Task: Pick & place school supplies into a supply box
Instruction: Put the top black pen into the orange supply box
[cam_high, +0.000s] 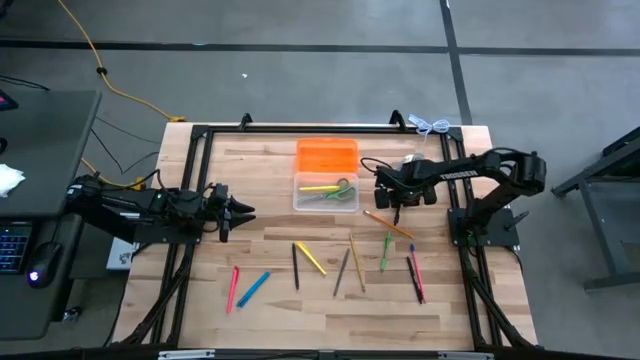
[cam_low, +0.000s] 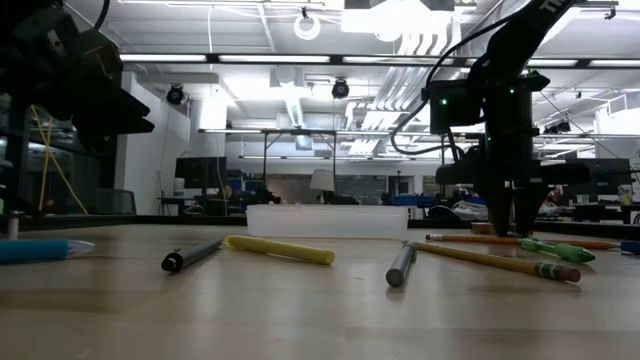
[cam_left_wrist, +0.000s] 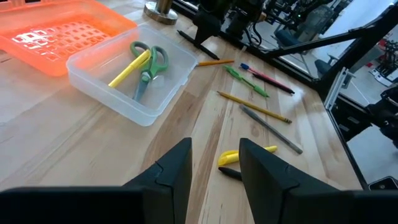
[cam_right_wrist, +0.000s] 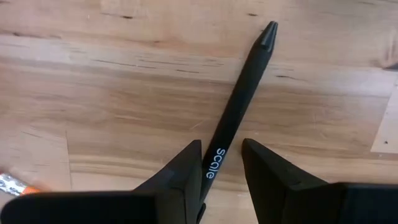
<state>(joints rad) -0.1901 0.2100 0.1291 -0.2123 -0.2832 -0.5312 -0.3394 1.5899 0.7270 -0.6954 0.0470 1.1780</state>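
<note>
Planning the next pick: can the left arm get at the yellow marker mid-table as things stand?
Probably yes. The left gripper is open and empty, and the yellow marker lies just ahead of its fingers with only a black pen between them.

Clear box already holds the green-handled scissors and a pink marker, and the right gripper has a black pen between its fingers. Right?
Not quite. The marker lying in the clear box beside the green-handled scissors is yellow, not pink, as the left wrist view shows. The rest holds: the right wrist view shows the black pen running between the right gripper's fingers.
</note>
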